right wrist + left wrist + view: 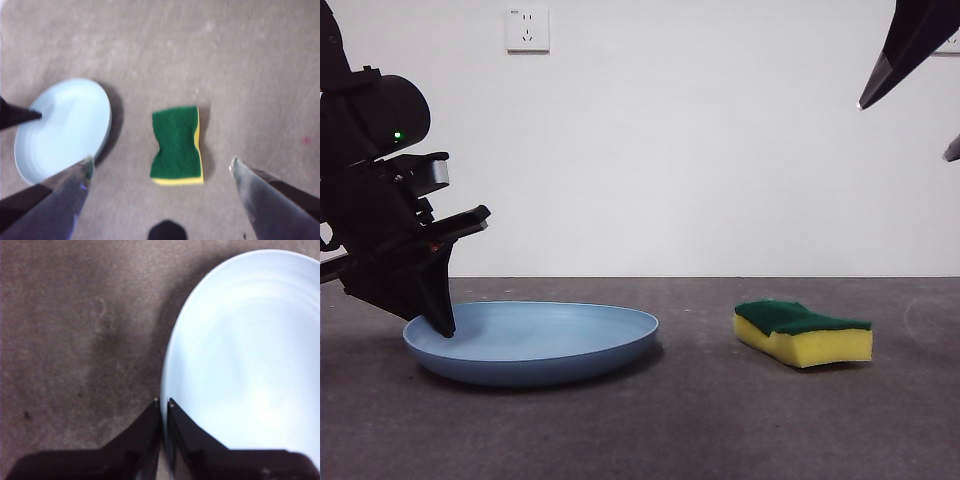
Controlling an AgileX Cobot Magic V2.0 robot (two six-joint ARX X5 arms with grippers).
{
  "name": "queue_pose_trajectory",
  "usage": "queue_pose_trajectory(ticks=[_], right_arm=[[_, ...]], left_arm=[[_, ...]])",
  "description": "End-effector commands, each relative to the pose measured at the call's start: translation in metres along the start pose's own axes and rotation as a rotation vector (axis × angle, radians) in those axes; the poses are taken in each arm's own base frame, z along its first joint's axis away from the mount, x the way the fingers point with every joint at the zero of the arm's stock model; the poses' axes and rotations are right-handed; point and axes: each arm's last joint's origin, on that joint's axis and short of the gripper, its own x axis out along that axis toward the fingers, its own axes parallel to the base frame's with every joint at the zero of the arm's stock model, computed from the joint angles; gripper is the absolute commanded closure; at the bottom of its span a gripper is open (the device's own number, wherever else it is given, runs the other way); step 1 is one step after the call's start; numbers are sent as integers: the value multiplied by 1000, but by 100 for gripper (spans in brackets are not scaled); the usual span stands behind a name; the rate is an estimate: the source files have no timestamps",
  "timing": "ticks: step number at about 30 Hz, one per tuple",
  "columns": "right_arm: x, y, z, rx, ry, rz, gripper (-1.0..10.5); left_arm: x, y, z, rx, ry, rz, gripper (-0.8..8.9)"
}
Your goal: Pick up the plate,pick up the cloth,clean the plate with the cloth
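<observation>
The light-blue plate (pixel 535 342) lies on the left of the table, the left gripper (pixel 163 402) pinching its left rim; it looks light, stiff, slick. The sponge (pixel 802 332), soft and squashy, sits well right, below the right gripper (pixel 160 167), jaws wide apart.

I'm seeing the plate (pixel 550 345) looking like smooth light-blue plastic with a soft satin sheen. The sponge (pixel 803 332) is showing porous yellow foam under a coarse, matt dark green scouring layer. The table (pixel 720 420) is reading as dull, grainy grey-brown, faintly mottled. The left gripper (pixel 163 401) fingers (pixel 145 432) are looking matt black, hard, smooth-edged.
</observation>
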Motion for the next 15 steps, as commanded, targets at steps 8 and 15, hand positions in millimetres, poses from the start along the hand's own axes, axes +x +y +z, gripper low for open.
queue_pose_trajectory(ticks=[8,15], right_arm=[[36,18,28,-189,184,-16,480],[87,34,33,-307,309,-88,484]], left_arm=[[-45,-18,6,75,-85,-6,822],[-93,-28,-1,94,-156,-12,822]])
